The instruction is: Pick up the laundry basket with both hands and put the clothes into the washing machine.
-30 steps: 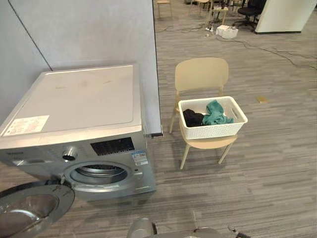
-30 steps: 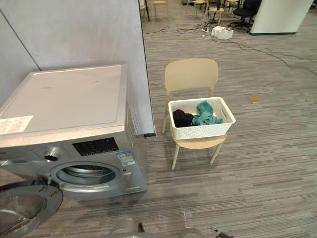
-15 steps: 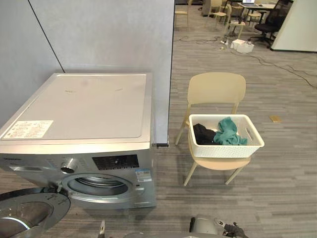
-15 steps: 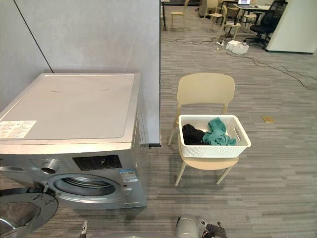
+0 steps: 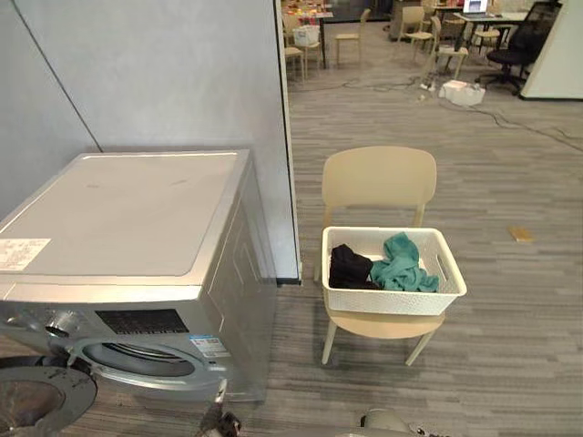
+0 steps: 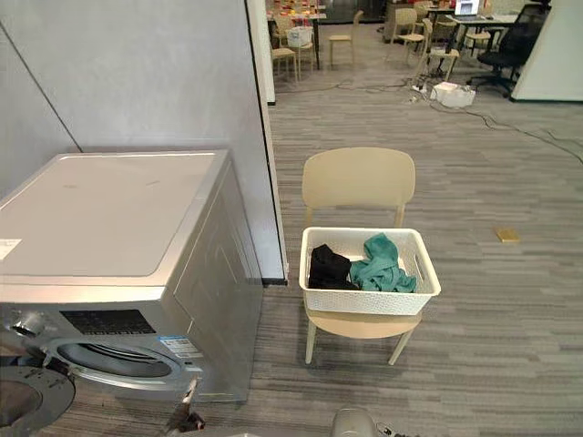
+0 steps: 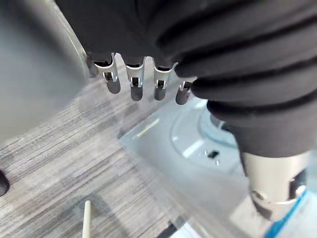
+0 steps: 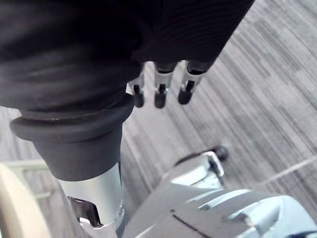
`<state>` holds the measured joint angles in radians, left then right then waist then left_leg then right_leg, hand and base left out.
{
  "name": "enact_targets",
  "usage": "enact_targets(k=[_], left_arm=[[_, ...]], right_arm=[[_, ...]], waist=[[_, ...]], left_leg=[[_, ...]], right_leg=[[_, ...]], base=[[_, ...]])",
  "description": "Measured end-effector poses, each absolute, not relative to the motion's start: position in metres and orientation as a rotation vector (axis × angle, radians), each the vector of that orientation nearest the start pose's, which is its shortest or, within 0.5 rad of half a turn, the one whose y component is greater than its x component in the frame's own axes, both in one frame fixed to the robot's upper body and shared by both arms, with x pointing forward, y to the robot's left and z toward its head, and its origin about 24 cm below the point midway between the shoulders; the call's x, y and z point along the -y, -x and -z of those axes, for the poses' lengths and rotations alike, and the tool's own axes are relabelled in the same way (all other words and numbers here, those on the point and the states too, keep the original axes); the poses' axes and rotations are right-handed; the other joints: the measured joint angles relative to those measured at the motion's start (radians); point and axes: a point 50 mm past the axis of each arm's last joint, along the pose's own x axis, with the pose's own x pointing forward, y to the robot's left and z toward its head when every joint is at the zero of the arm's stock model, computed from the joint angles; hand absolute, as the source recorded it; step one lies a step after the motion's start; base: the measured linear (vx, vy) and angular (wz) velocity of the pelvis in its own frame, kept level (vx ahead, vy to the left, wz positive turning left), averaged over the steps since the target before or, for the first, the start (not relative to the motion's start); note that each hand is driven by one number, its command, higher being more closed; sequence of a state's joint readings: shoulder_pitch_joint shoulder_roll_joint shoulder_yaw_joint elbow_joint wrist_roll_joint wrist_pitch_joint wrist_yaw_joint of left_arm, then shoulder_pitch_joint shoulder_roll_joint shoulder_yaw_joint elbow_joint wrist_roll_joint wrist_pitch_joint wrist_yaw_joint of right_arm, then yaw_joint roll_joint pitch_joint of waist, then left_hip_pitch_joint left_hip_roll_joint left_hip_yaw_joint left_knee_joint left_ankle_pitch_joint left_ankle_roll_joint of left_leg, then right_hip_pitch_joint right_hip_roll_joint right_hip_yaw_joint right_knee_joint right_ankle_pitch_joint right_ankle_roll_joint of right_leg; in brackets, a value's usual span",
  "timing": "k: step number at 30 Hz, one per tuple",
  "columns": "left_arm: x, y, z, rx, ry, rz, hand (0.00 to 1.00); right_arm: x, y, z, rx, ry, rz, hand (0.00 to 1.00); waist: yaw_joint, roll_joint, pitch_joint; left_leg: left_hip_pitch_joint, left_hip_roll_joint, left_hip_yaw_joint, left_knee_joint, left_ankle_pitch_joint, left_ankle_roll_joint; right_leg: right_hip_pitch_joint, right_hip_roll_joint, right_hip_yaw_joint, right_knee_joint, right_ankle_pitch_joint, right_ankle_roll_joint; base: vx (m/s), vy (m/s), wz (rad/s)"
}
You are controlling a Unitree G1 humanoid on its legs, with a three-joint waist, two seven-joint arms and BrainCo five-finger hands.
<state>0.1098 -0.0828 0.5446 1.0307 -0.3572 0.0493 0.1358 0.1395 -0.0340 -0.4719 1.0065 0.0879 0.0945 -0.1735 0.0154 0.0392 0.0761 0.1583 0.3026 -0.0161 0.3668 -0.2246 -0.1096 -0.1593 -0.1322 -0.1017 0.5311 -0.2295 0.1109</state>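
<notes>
We found the left hand (image 7: 132, 77) hanging with fingers straight and slack, holding nothing. The right hand (image 8: 160, 87) hung likewise, empty, above the grey floor (image 8: 257, 99). Nearest us, the washing machine (image 5: 127, 214) stood to the left, its round door (image 5: 36, 405) swung open. Beyond it to the right, the white laundry basket (image 5: 392, 299) sat on the seat of a beige chair (image 5: 378, 177), well apart from both hands. Inside lay a black garment (image 5: 349, 266) touching a teal garment (image 5: 399, 264). A grey partition (image 5: 164, 73) stood behind the machine, with office chairs (image 5: 346, 36) farther off.
</notes>
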Motion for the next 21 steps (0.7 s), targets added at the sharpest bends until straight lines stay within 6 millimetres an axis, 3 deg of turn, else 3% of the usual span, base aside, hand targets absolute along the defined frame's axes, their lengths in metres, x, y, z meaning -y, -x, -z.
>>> enact_targets(k=[1, 2, 3, 4, 5, 7, 8, 9, 10, 11, 12, 13, 14, 16, 21], left_arm=[[-0.189, -0.053, 0.171, -1.142, 0.613, -0.830, 0.00], [-0.192, -0.044, 0.172, -1.157, 0.610, -0.853, 0.00], [-0.193, -0.040, 0.172, -1.158, 0.618, -0.868, 0.00], [-0.198, -0.035, 0.172, -1.166, 0.601, -0.886, 0.00], [-0.201, -0.032, 0.171, -1.175, 0.586, -0.897, 0.00], [-0.203, -0.034, 0.171, -1.175, 0.570, -0.883, 0.00], [-0.202, -0.033, 0.171, -1.180, 0.555, -0.867, 0.00], [-0.200, -0.034, 0.171, -1.174, 0.554, -0.859, 0.00], [-0.199, -0.035, 0.171, -1.179, 0.546, -0.846, 0.00], [-0.196, -0.036, 0.171, -1.189, 0.524, -0.816, 0.00], [-0.194, -0.028, 0.172, -1.225, 0.486, -0.786, 0.00], [-0.193, -0.028, 0.173, -1.232, 0.473, -0.776, 0.00], [-0.193, -0.027, 0.173, -1.232, 0.473, -0.779, 0.00], [-0.197, -0.025, 0.172, -1.234, 0.438, -0.778, 0.00], [-0.196, -0.032, 0.171, -1.234, 0.374, -0.715, 0.00]], right_arm=[[0.226, -0.053, 0.163, -1.202, -0.205, 0.693, 0.00], [0.228, -0.059, 0.161, -1.172, -0.205, 0.696, 0.00], [0.227, -0.064, 0.159, -1.145, -0.213, 0.699, 0.00], [0.224, -0.078, 0.153, -1.077, -0.218, 0.695, 0.00], [0.223, -0.093, 0.144, -0.999, -0.205, 0.678, 0.00], [0.223, -0.110, 0.130, -0.893, -0.189, 0.662, 0.00], [0.225, -0.121, 0.115, -0.792, -0.178, 0.664, 0.00], [0.233, -0.134, 0.096, -0.681, -0.159, 0.674, 0.00], [0.237, -0.141, 0.086, -0.623, -0.150, 0.678, 0.00], [0.240, -0.151, 0.071, -0.537, -0.141, 0.677, 0.00], [0.243, -0.164, 0.040, -0.377, -0.120, 0.668, 0.00], [0.244, -0.168, 0.030, -0.320, -0.108, 0.667, 0.00], [0.244, -0.172, 0.020, -0.269, -0.102, 0.666, 0.00], [0.243, -0.180, -0.005, -0.153, -0.065, 0.650, 0.00], [0.244, -0.193, -0.041, 0.013, 0.005, 0.612, 0.00]], waist=[[0.000, -0.004, -0.003], [0.003, -0.006, -0.007], [0.005, -0.016, -0.004], [0.004, -0.004, -0.004], [-0.001, -0.027, -0.001], [-0.001, -0.032, -0.001], [-0.005, -0.025, 0.000], [-0.005, -0.015, 0.000], [-0.007, -0.010, 0.001], [-0.007, -0.006, 0.001], [-0.008, 0.004, -0.003], [-0.014, 0.012, -0.007], [-0.022, 0.017, -0.008], [-0.009, -0.006, -0.009], [0.000, 0.007, -0.013]], left_leg=[[-0.050, 0.010, -0.016, 0.083, 0.026, 0.043], [-0.116, 0.021, -0.018, 0.180, 0.071, 0.111], [-0.147, 0.033, -0.013, 0.223, 0.100, 0.122], [-0.190, 0.050, 0.008, 0.270, 0.169, 0.128], [-0.205, 0.067, 0.051, 0.275, 0.235, 0.132], [-0.210, 0.073, 0.101, 0.251, 0.315, 0.110], [-0.218, 0.062, 0.130, 0.255, 0.287, 0.088], [-0.227, 0.015, 0.159, 0.270, 0.184, 0.044], [-0.224, -0.022, 0.162, 0.250, 0.140, 0.026], [-0.203, -0.074, 0.164, 0.178, 0.104, 0.014], [-0.117, -0.114, 0.218, -0.034, 0.057, 0.060], [-0.090, -0.115, 0.210, -0.103, 0.033, 0.037], [-0.071, -0.118, 0.211, -0.153, 0.019, 0.009], [-0.063, -0.150, 0.215, -0.190, 0.040, 0.016], [-0.060, -0.184, 0.202, -0.191, 0.058, 0.030]], right_leg=[[0.026, 0.011, -0.017, -0.031, 0.009, -0.014], [0.045, 0.024, -0.030, -0.064, 0.019, -0.027], [0.054, 0.030, -0.033, -0.082, 0.026, -0.037], [0.059, 0.039, -0.036, -0.102, 0.029, -0.043], [0.069, 0.043, -0.039, -0.127, 0.030, -0.043], [0.092, 0.042, -0.042, -0.172, 0.034, -0.049], [0.109, 0.035, -0.052, -0.213, 0.053, -0.060], [0.114, 0.022, -0.062, -0.240, 0.072, -0.062], [0.116, 0.022, -0.064, -0.254, 0.076, -0.061], [0.121, 0.022, -0.067, -0.271, 0.079, -0.058], [0.120, 0.038, -0.078, -0.282, 0.088, -0.049], [0.117, 0.047, -0.084, -0.282, 0.096, -0.051], [0.111, 0.047, -0.085, -0.280, 0.111, -0.054], [0.107, 0.027, -0.063, -0.288, 0.149, -0.054], [0.127, 0.010, -0.065, -0.331, 0.173, -0.039]], base=[[-0.01, -0.177, 0.50], [0.00, -0.153, 0.29], [-0.01, -0.112, 0.14], [0.00, -0.098, 0.04], [0.01, -0.093, 0.02], [0.02, -0.116, 0.18], [0.02, -0.091, 0.40], [0.00, -0.040, 0.40], [0.00, 0.020, 0.31], [0.01, 0.066, 0.33], [0.02, 0.069, 0.38], [0.02, 0.074, 0.36], [0.02, 0.074, 0.25], [0.05, 0.090, 0.00], [0.11, 0.076, 0.04]])
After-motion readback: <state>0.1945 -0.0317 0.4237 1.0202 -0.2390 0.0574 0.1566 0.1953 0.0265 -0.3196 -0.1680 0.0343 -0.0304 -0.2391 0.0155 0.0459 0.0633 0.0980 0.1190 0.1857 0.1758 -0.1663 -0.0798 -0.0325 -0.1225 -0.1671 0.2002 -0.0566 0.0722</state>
